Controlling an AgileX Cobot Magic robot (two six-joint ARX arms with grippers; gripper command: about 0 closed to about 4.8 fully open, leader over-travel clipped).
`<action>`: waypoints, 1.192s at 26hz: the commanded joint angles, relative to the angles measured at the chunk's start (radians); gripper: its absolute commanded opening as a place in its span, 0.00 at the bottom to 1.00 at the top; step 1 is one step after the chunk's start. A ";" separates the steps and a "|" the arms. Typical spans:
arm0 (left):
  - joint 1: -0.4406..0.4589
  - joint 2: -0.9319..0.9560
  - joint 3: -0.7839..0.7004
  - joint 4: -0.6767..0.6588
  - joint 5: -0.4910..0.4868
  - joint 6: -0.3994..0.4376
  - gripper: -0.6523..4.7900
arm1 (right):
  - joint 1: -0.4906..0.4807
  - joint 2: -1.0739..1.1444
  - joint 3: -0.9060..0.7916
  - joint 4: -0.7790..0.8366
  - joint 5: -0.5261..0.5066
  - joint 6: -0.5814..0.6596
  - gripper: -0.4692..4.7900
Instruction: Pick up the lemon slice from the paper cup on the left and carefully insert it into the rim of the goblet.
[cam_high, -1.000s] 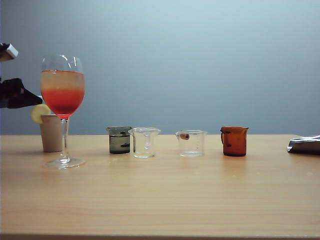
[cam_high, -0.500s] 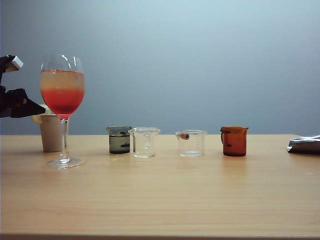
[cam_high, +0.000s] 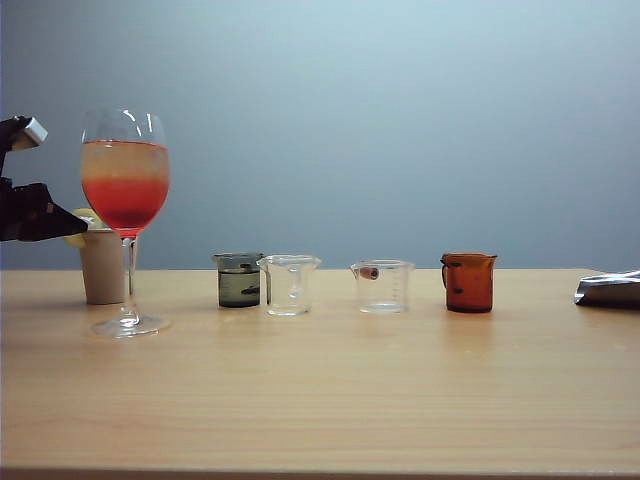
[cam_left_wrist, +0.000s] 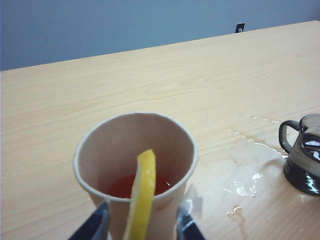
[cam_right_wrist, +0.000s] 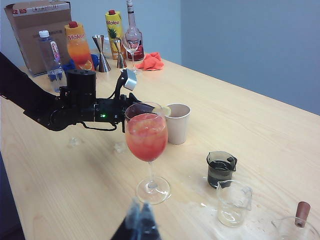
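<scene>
Plain blue-grey wall behind a pale wooden table (cam_high: 330, 400); glassware is standing in a row across the middle of the exterior view.

Compared with a second ago, the left gripper (cam_high: 62, 224) has dropped from beside the goblet's bowl to the level of the cup's rim at the far left of the frame. The lemon slice (cam_high: 82, 222), then clearly visible as a yellow disc above the paper cup (cam_high: 103, 266), is now mostly masked by the dark fingertips.

In the left wrist view the lemon slice (cam_left_wrist: 141, 195) is standing on edge over the near rim of the paper cup (cam_left_wrist: 135, 165), at the lower middle of the frame, with one finger either side. The jaws are narrowing but a gap is showing on both sides of the slice: not yet clamped. Red liquid is sitting in the cup bottom; spilled drops are wetting the table to the right.

The goblet (cam_high: 125, 210) is standing just right of the cup, upright, layered red to orange, nothing on its rim.

The right gripper (cam_right_wrist: 141, 220) is hanging low in its own view, well clear of the goblet (cam_right_wrist: 146, 145), tips pressed together with nothing between them.

Reading: pick-up is at the closing stage; insertion has not begun.
</scene>
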 joint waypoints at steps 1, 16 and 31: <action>0.000 -0.001 0.003 0.013 0.010 0.008 0.44 | 0.001 -0.002 0.003 0.013 -0.003 -0.003 0.08; 0.000 -0.001 0.003 0.018 0.010 -0.004 0.15 | 0.001 -0.002 0.003 0.008 -0.004 -0.002 0.08; 0.000 -0.058 0.004 0.071 0.055 -0.101 0.15 | 0.001 -0.003 0.003 -0.013 -0.004 -0.003 0.08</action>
